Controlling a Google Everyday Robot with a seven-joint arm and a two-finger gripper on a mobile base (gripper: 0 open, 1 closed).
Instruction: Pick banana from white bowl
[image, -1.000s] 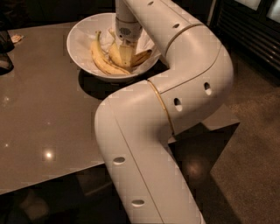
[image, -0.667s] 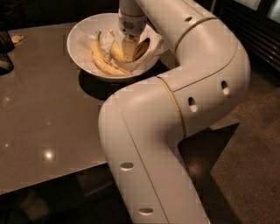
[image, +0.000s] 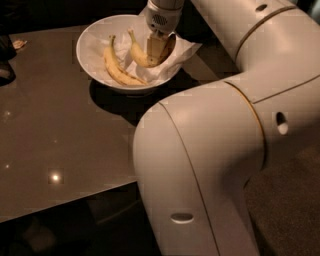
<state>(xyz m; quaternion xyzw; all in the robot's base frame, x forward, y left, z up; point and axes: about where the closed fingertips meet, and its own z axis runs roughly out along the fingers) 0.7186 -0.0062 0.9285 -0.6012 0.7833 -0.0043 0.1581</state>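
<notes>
The white bowl (image: 95, 35) stands at the far side of the dark table, lined with white paper (image: 182, 47). Two yellow bananas are in it. The longer, straighter one (image: 116, 67) lies on the bowl's left side. The shorter curved banana (image: 138, 52) is to its right, thin tip pointing up. My gripper (image: 159, 50) comes down from above into the bowl's right half, and its fingers (image: 152, 49) are closed around the middle of the curved banana. The banana's dark brown right end shows to the right of the fingers.
The brown table (image: 55, 125) has its front edge at the lower left. A dark object (image: 6, 57) sits at the left edge, with a small scrap (image: 19, 44) beside it. My arm's large white links (image: 210, 150) fill the right and foreground.
The gripper has closed on the curved banana and drawn it up and away from the longer banana. The arm's elbow has swung right and closer to the camera.
</notes>
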